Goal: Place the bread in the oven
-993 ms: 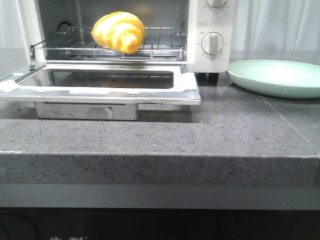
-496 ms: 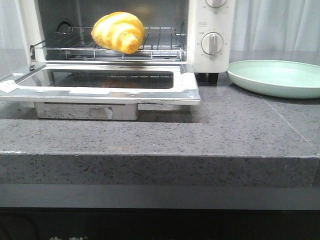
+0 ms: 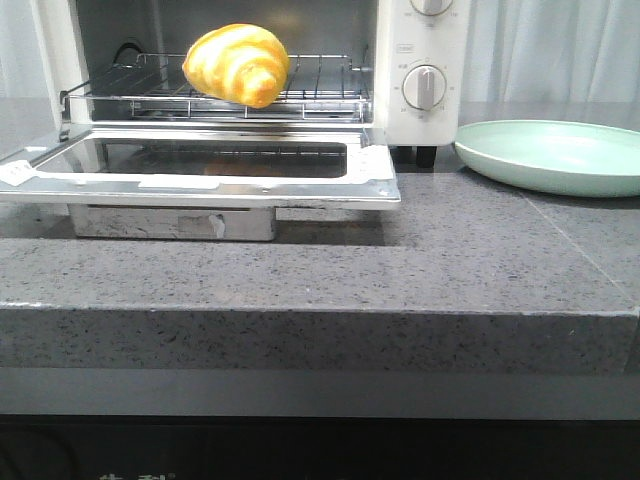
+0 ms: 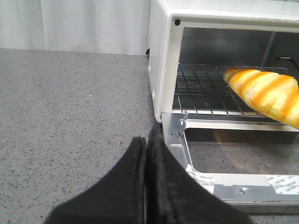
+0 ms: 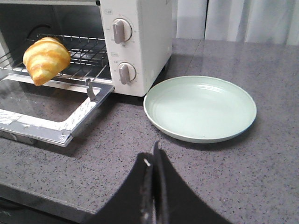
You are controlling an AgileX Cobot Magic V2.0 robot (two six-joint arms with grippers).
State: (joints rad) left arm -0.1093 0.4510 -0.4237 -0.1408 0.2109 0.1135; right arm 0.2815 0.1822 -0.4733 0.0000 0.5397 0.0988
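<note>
Basically the oven (image 3: 420,70), a boxy white-enamel unit w/ a steel-framed glass door dropped flat in front of it and ribbed round dials on its right panel, dwarfs the rest; just right of it sits a smooth pale green plate (image 3: 560,160) on speckled grey stone. The bread (image 3: 238,63) rests on the oven's thin wire rack (image 3: 320,85), near its front edge. It looks light, glossy and prob. slick, so I'd pinch across its fat ridged middle, not the tapered tips. Left gripper (image 4: 146,154) and right gripper (image 5: 154,163) both pressed closed, holding nothing.
</note>
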